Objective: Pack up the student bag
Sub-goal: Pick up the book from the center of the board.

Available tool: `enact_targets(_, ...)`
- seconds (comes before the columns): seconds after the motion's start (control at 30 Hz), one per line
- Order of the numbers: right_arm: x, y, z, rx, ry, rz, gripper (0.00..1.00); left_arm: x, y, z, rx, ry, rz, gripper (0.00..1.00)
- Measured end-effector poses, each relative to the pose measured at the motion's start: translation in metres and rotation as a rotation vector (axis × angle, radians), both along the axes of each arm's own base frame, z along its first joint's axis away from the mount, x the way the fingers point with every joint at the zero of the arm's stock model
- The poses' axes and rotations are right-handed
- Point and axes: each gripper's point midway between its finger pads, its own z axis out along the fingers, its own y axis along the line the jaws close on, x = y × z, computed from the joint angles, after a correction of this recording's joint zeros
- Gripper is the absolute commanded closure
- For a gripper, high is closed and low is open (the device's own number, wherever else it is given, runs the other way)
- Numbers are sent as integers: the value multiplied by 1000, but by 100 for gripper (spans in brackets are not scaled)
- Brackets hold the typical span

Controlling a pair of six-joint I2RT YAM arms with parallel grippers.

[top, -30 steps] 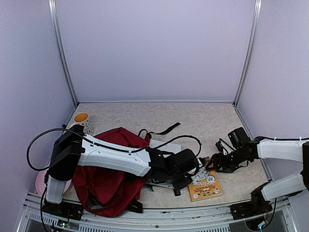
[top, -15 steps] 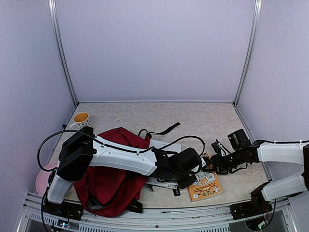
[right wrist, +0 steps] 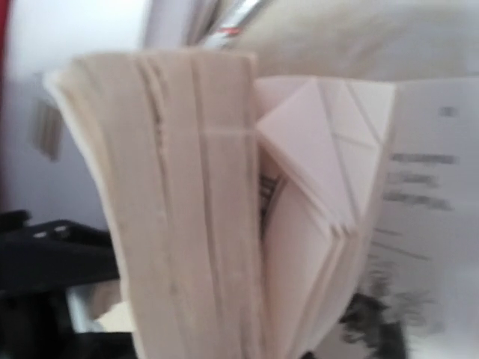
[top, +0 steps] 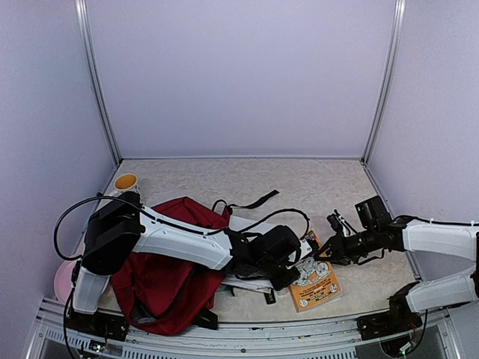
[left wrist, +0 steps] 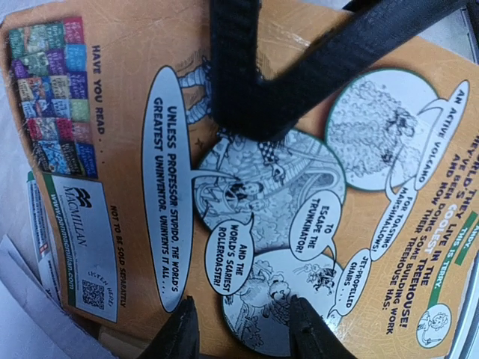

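Observation:
The student bag (top: 161, 273), dark red, lies flat at the near left with a black strap (top: 251, 202) trailing behind it. My left arm reaches across it. The left gripper (top: 288, 269) hovers open over an orange comic-covered book (top: 318, 284); in the left wrist view its fingertips (left wrist: 183, 333) stand apart just above the back cover (left wrist: 150, 149), and my right gripper's black fingers cross the cover. My right gripper (top: 324, 253) is at the book's far edge. The right wrist view is filled by fanned page edges (right wrist: 187, 209); the fingers are hidden.
A white cup with orange inside (top: 126, 183) stands at the far left. A pink round thing (top: 63, 280) lies by the left arm's base. White sheets (top: 254, 224) lie under the left arm, and a black cable (top: 296, 213) loops behind it.
My right gripper has moved left to the book's far edge. The book has shifted slightly left and back. The left gripper has dipped a little over the book.

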Motion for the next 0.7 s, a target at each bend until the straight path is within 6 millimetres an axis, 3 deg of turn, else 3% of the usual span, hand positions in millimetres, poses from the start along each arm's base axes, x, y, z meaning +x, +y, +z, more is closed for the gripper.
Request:
enact_targets(0.1, 1, -2, -9, -68, 6, 3, 73, 1, 2, 1, -27, 20, -3, 60)
enact_targets(0.2, -5, 0, -18, -114, 18, 29, 100, 4, 4, 1, -53, 36, 0, 61)
enact_targets(0.4, -5, 2, -10, -164, 6, 50, 100, 8, 4, 8, -97, 36, -1, 54)
enact_targets(0.57, 9, -4, 27, -224, -99, 37, 100, -2, 29, 36, -153, 51, -3, 39)
enact_targets(0.63, 19, -5, 57, -228, -188, 29, 100, -6, 39, 64, -208, 51, -1, 32)
enact_targets(0.7, 25, -4, 91, -206, -288, 27, 100, -8, 43, 105, -296, 34, 1, 24)
